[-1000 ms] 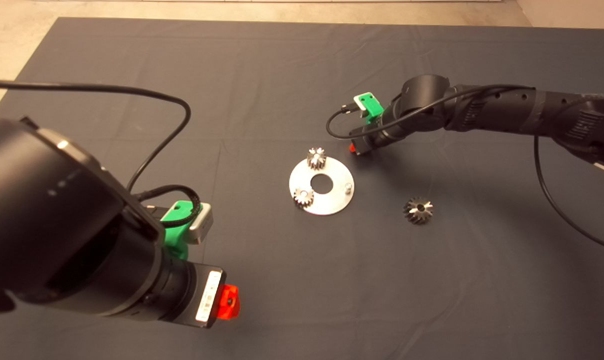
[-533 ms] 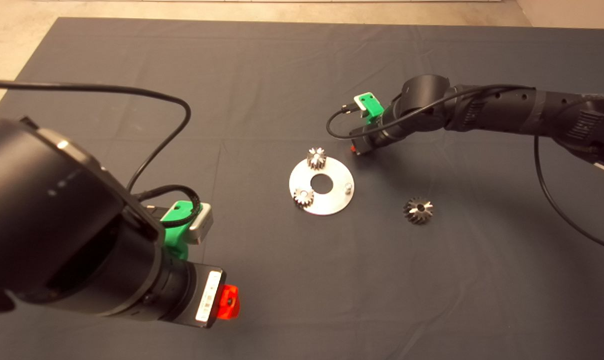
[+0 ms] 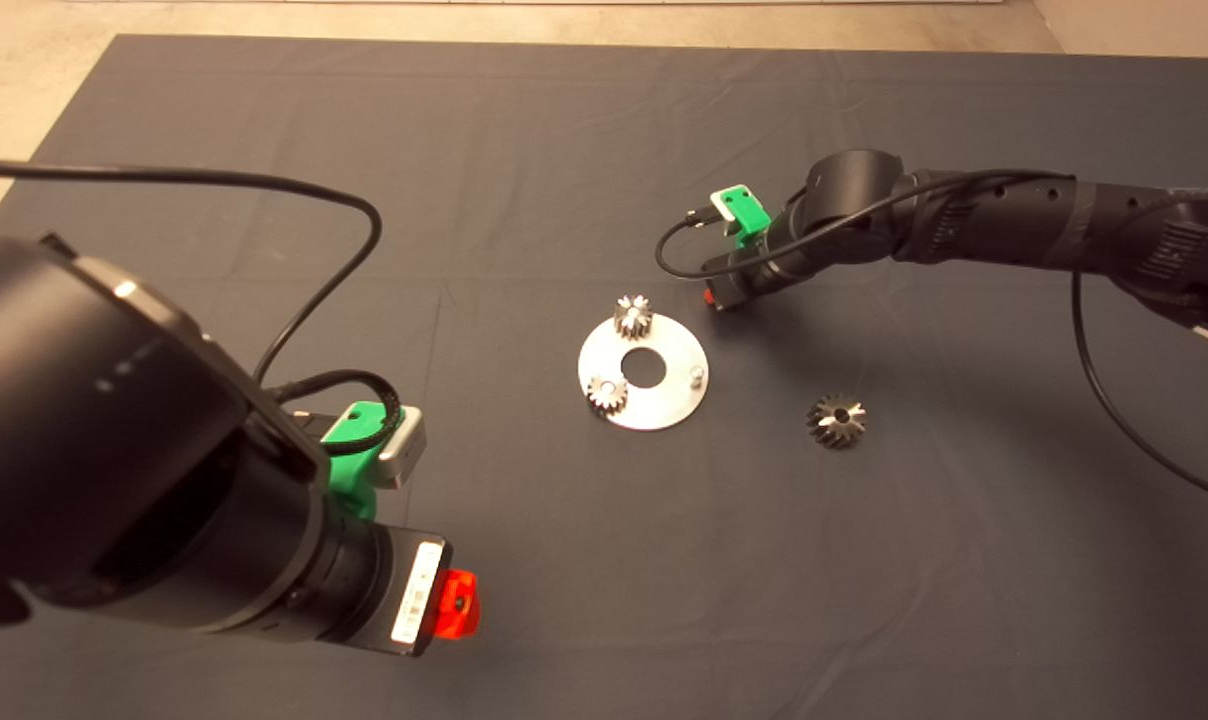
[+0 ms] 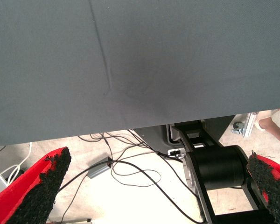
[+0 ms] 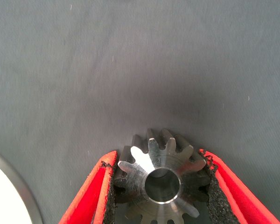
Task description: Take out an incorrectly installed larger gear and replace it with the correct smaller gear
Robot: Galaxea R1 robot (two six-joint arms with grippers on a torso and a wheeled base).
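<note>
Dark-matted bench: right tool grips the smaller gear across its teeth; stiff, slippery steel. Left tool open at 8 o'clock

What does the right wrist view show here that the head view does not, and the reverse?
Only the right wrist view shows the smaller gear clamped between the right gripper's pads. Only the head view shows the larger gear lying loose on the mat, two pinions and a bare peg on the plate, and the left gripper parked low left. Both show the mat and the round plate.
</note>
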